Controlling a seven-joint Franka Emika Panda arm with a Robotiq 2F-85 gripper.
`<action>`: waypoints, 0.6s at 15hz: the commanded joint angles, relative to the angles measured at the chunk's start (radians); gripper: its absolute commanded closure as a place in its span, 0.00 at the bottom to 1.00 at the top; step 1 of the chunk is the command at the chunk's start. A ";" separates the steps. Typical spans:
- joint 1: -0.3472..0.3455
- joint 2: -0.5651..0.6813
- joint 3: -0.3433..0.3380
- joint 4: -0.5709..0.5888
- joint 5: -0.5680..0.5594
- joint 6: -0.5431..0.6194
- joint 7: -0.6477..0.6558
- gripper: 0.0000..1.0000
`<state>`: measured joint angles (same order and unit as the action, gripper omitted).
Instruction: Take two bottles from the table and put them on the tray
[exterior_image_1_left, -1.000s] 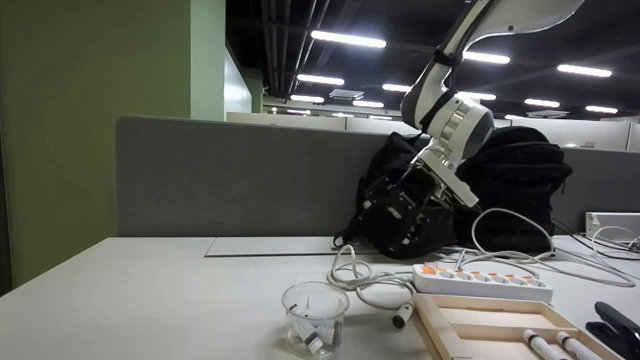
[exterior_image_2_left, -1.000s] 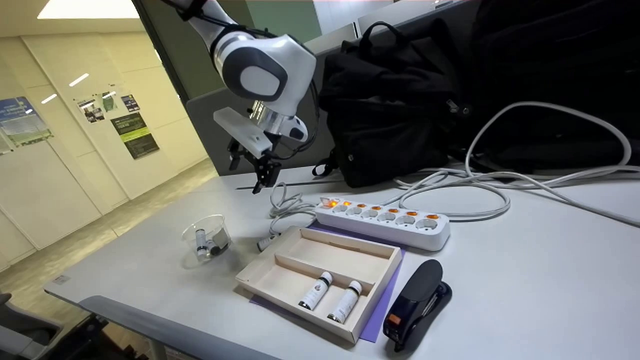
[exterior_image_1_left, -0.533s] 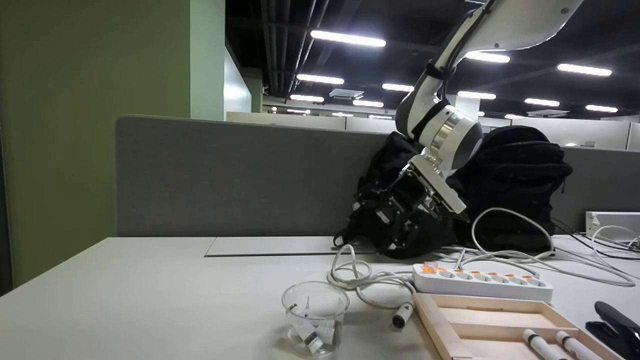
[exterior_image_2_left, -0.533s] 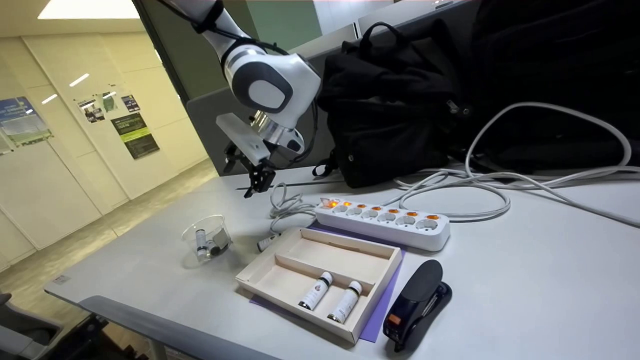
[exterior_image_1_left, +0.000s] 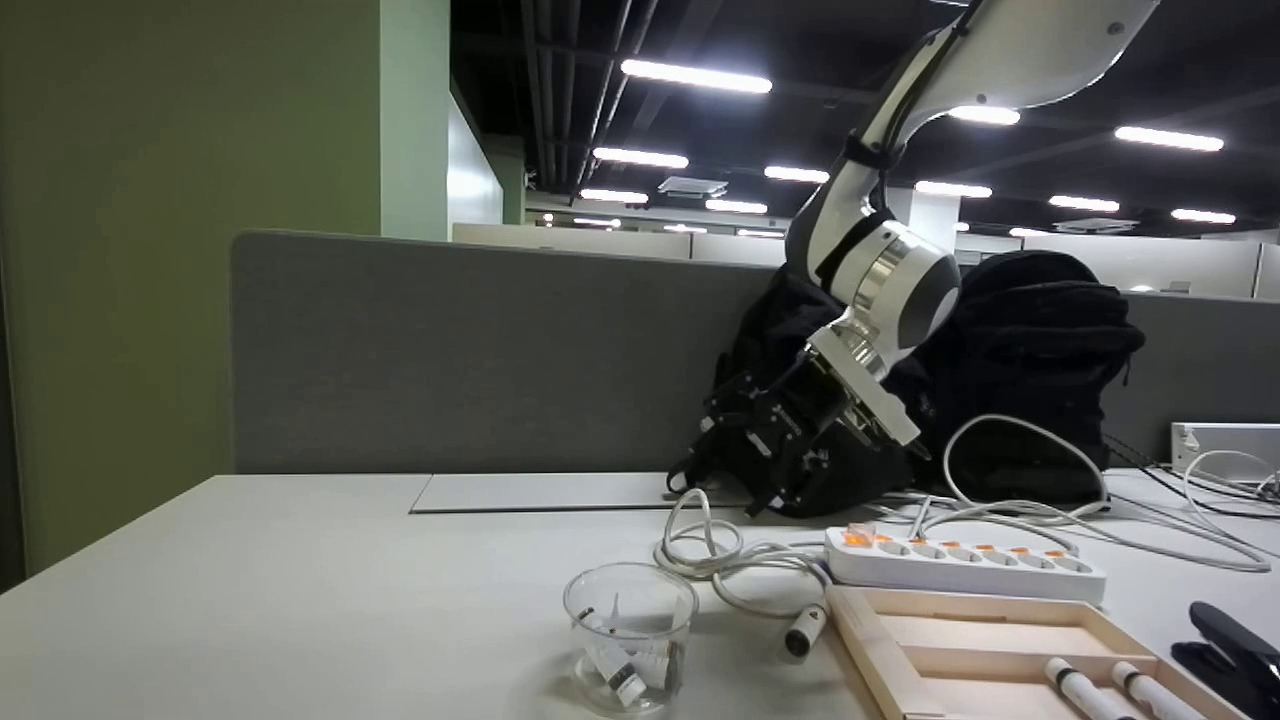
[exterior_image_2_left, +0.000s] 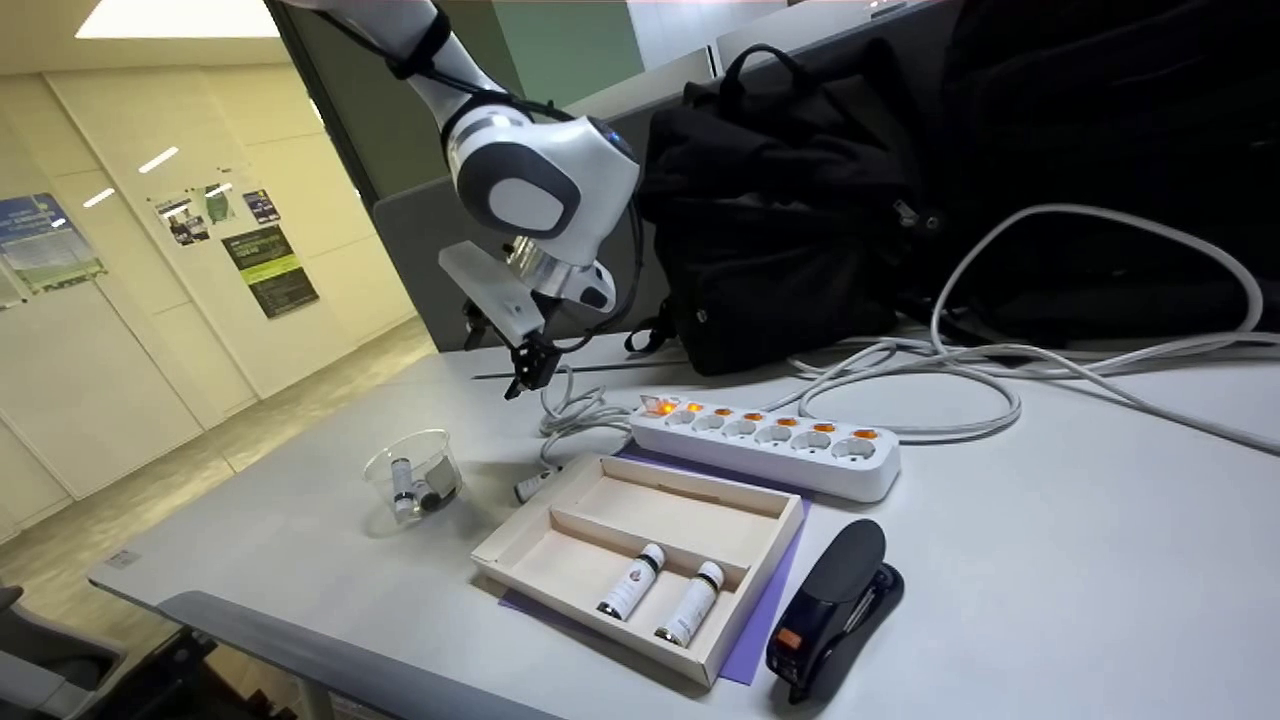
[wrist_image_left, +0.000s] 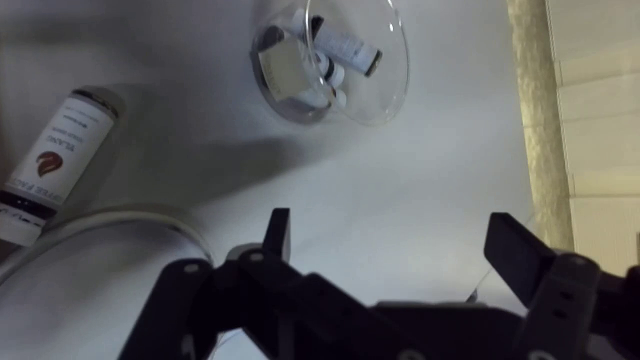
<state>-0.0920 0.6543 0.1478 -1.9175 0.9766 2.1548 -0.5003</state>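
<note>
Three bottles (exterior_image_2_left: 632, 582) outside one cup (exterior_image_1_left: 660, 634); one tray (exterior_image_2_left: 675, 510); one stapler (exterior_image_2_left: 830, 585); two backpacks (exterior_image_2_left: 770, 220).

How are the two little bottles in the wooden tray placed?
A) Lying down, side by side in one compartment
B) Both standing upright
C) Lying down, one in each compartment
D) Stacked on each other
A: in an exterior view, one bottle and its twin bottle lie apart on the same side of the tray's divider.

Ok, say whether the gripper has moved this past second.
Yes: in an exterior view the gripper has shifted lower and toward the picture's left, judged by the power strip.
</note>
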 joint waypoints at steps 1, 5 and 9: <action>0.036 -0.002 -0.011 -0.028 0.133 0.148 0.052 0.00; 0.099 0.009 -0.057 -0.044 0.130 0.256 0.216 0.00; 0.144 -0.010 -0.117 -0.073 -0.006 0.221 0.453 0.00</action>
<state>0.0158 0.6768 0.0771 -1.9612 1.0615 2.4014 -0.2291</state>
